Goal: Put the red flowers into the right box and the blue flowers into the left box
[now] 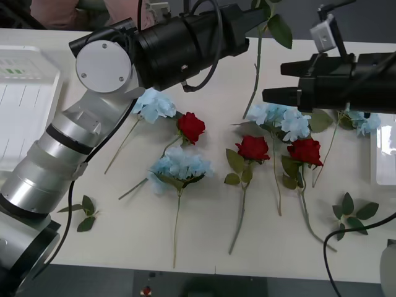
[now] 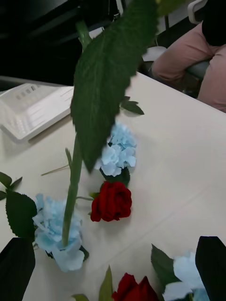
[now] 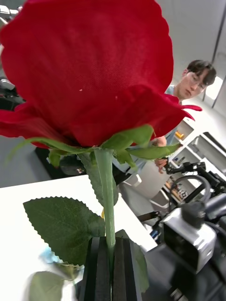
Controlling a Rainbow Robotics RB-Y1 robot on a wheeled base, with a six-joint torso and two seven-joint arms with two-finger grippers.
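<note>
Nearest, low in the front view: one leaf sprig (image 1: 83, 213) at lower left and a second leaf sprig (image 1: 352, 213) at lower right, both flat on the white table (image 1: 204, 247).

Next back, across the middle of the frame: three red roses (image 1: 253, 148) lying loose on the table, heads up-frame and stems trailing toward the bottom edge (one at centre, one right of centre, one left of centre). Among them, blue flowers (image 1: 179, 167): a cluster left of centre, just below the left-hand rose; another up and left of that rose; a third right of centre; a fourth at the far right edge.

At mid right edge: right box (image 1: 383, 154), cut off by the frame.

Above the right-of-centre blue cluster: right tool (image 1: 272, 80), reaching in from the right, black fingers spread wide and holding nothing (same in the right wrist view, fingertips at the two bottom corners).

At upper left: left box (image 1: 28, 105), white with a ribbed base, partly cut by the frame edge.

Farthest, at top centre: left tool (image 1: 247, 25), clamped tight on the thin green stem of a held rose (image 3: 89, 70), off the table. In the left wrist view, black fingers (image 3: 96, 268) pressed together on the stem below the big red bloom.
</note>
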